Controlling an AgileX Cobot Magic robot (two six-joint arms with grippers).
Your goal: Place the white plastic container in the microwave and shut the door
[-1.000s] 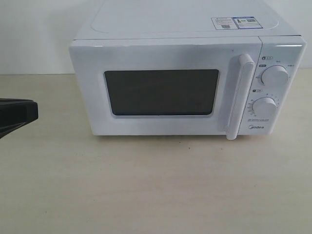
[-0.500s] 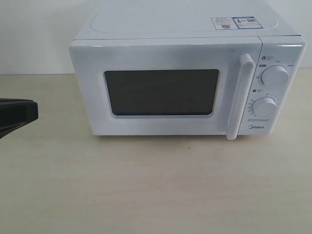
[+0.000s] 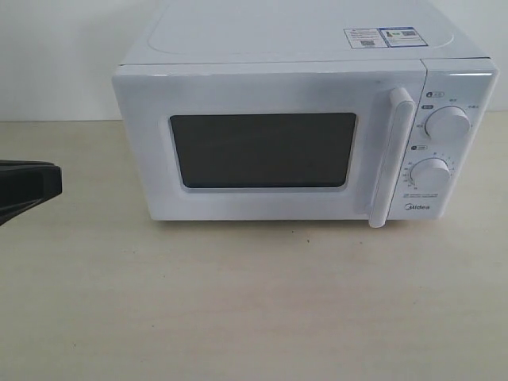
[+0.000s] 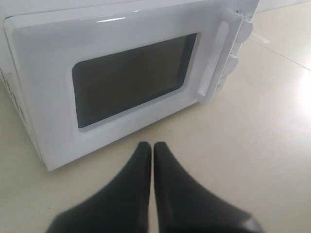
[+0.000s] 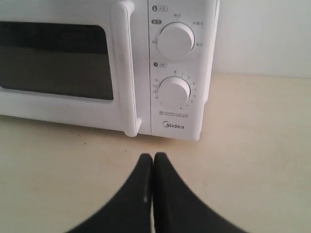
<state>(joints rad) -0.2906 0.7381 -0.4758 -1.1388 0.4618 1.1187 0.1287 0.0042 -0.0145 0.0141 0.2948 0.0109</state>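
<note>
The left hand (image 4: 151, 145) and right hand (image 5: 153, 156) were both clenched and empty, the microwave (image 3: 278, 79) ahead of them had its door (image 3: 262, 95) shut, and the white plastic container showed nowhere, so a half-latched door or a missing container could pass unnoticed.

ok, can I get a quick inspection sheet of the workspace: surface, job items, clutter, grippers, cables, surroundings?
Surface: pale wood-grain table, flat, bare in front of the microwave.
Job's things: microwave stands upright on the table; its door is shut, handle untouched. Container: not seen in any view.
Clutter: nothing seen.
Grippers: left gripper shut, nothing between the jaws, over the table facing the door. Right gripper shut, nothing between the jaws, facing the control panel.
Cables: nothing seen.
Surroundings: plain white wall behind the microwave.
</note>
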